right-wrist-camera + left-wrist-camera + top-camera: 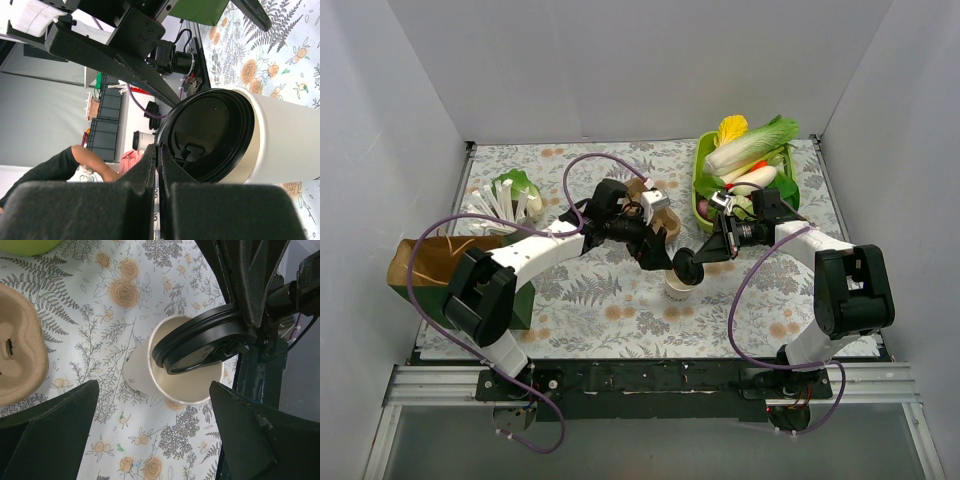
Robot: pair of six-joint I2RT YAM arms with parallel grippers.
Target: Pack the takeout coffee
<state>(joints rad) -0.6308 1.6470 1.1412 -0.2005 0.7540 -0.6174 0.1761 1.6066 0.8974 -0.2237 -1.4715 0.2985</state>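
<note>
Cardboard carrier lies just behind the white cup, which stands mid-table on the floral cloth. Left gripper hangs above it, jaws wide, empty. Right gripper pinches the black lid by its rim, tilted over the cup's mouth.

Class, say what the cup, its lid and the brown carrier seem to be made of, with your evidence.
The cup looks like paper: matte white wall, tan inside. The lid is probably plastic: black, smooth, slight sheen. The carrier seems moulded pulp: dull brown, rough surface.
</note>
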